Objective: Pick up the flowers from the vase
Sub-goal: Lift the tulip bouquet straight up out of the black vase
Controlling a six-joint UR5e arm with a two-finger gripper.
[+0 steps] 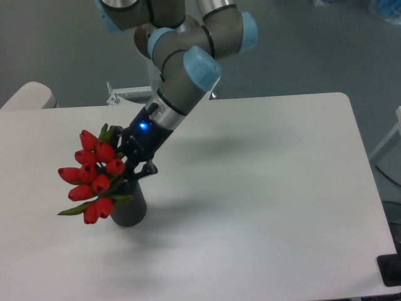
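Observation:
The flowers (91,175) are a tight bunch of red closed tulip buds with narrow green leaves, leaning out to the left over the vase (130,207). The vase is a short dark grey cylinder standing upright on the white table, left of centre. My gripper (133,170) comes down from the upper right, tilted, and its black fingers are closed around the stems just above the vase's mouth. The stems are mostly hidden by the fingers and buds, so I cannot tell how far they still reach into the vase.
The white table (263,200) spreads to the right and front, with its right edge near a dark object (391,269) at the lower right corner. A metal bracket (116,96) stands at the table's back edge behind the arm.

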